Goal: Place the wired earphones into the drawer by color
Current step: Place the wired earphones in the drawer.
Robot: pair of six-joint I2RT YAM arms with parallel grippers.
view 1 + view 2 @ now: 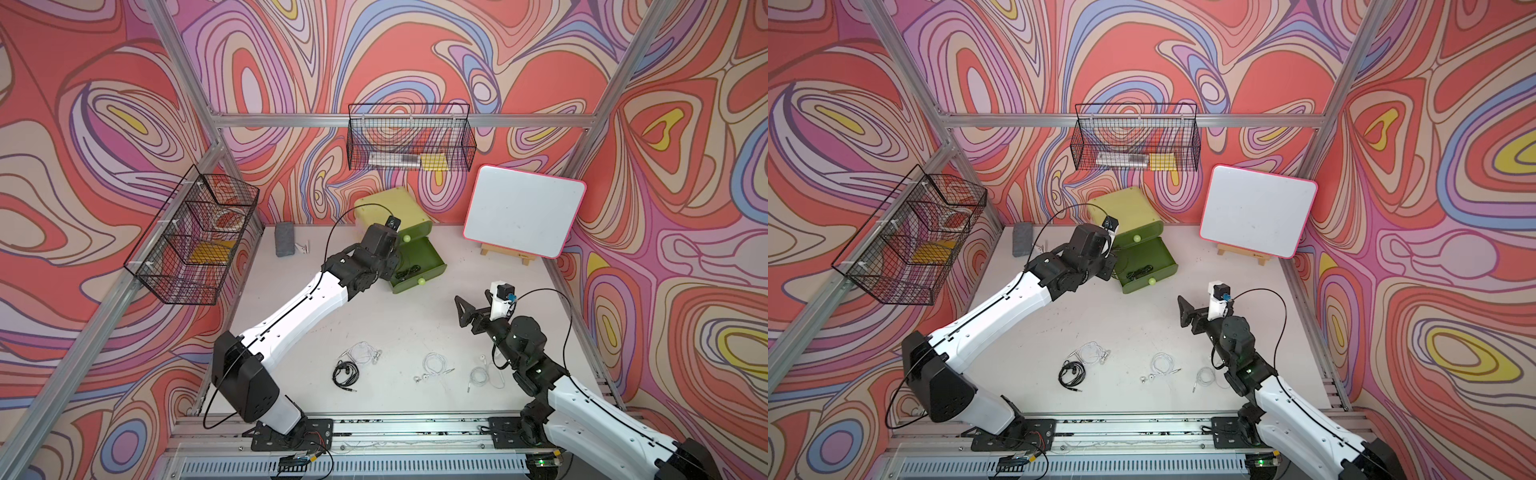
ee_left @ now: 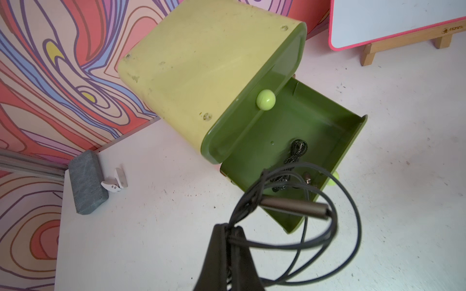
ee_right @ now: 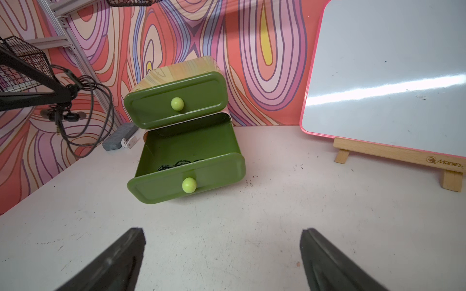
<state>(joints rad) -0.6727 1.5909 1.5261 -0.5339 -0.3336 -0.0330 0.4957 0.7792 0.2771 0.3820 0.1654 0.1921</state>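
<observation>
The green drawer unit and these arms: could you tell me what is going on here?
The left gripper is shut on a black earphone set, raised close to the open lower drawer, where another black set lies. The upper drawer is closed. The right gripper hangs open and empty over the table. One more black set and three white sets wait on the table.

Stereo head is sitting high over my base end, looking down and forward across the whole table (image 1: 415,324); both top views are covering almost the same scene. Left wrist cam is looking steeply down on the drawer unit (image 2: 201,70) from close in, my left gripper (image 2: 228,229) in the foreground. Right wrist cam is looking at it low and level from farther back, past my right gripper (image 3: 223,230). Both wrist cams are sharing the drawer unit, whiteboard (image 2: 390,20) and grey eraser (image 2: 87,181).
</observation>
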